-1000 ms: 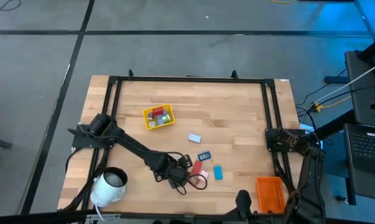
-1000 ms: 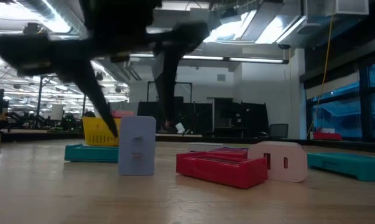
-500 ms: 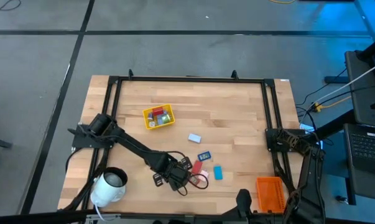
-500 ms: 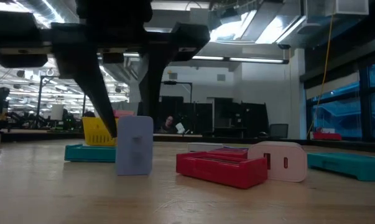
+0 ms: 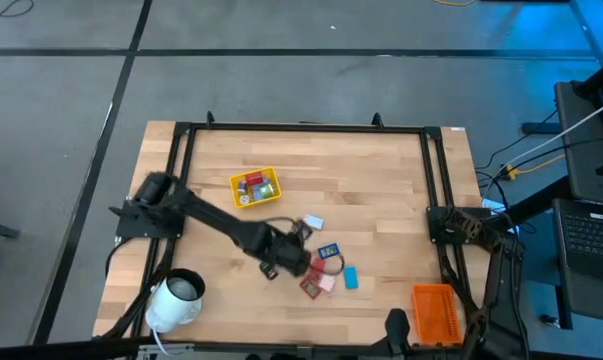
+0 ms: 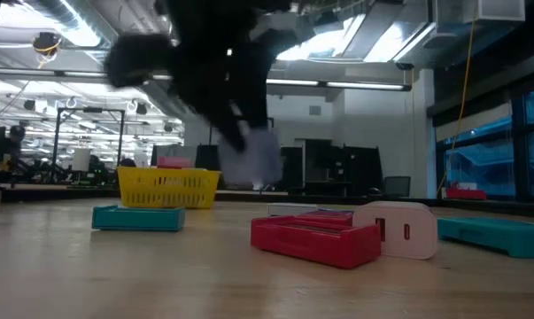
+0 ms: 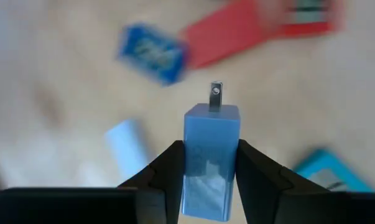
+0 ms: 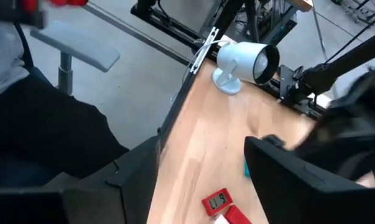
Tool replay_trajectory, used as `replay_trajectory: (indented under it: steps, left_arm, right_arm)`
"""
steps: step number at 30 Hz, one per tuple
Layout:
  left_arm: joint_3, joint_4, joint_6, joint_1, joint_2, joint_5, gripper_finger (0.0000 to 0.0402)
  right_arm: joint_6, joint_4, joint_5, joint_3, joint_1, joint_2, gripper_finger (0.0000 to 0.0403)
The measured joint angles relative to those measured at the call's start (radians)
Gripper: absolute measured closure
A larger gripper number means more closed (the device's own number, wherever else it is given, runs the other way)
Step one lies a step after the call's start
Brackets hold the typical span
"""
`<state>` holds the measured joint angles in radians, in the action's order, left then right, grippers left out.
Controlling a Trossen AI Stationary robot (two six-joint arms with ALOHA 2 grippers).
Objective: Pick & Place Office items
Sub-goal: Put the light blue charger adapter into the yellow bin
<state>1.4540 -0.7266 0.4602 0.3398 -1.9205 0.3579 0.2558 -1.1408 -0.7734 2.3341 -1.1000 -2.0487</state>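
Left claw (image 7: pixel 207 186) is clenched on a light-blue plug block (image 7: pixel 211 158), lifted off the table (image 5: pixel 381 190) approx. over its middle. Block's long axis runs straight out btwn the fingers (image 7: pixel 168 171), w/ one metal prong (image 7: pixel 216 98) pointing away from the wrist. In the low view it's a blurred pale shape (image 6: pixel 253 159) under the dark arm. Other pieces lie below: red one (image 6: pixel 315 239), pink one (image 6: pixel 395 229), teal one (image 6: pixel 138 218), edges smeared. Yellow basket (image 5: pixel 255 187) sits nearby. Right claw (image 8: pixel 199 180) waits at the table's right edge, spread apart; tips cut off.
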Motion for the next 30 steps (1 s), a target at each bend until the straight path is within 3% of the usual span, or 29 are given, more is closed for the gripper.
replay_trajectory:
  steps: [7, 15, 21, 30]
  left_arm:
    - [-0.131, -0.024, -0.230, -0.162, 0.251, 0.125, 0.0288]
    - [-0.402, -0.035, -0.333, -0.360, 0.500, -0.013, 0.0288]
    - [-0.530, 0.021, -0.339, -0.458, 0.544, -0.059, 0.0288]
    - [-0.547, 0.003, -0.339, -0.499, 0.547, -0.082, 0.0278]
  right_arm:
    - [0.109, -0.081, -0.110, -0.001, -0.072, -0.034, 0.0164]
    - [0.169, -0.098, -0.278, -0.001, -0.142, -0.034, 0.0164]
    - [0.154, -0.098, -0.297, -0.001, -0.138, -0.034, 0.0164]
    - [0.159, -0.098, -0.296, -0.001, -0.134, -0.034, 0.0164]
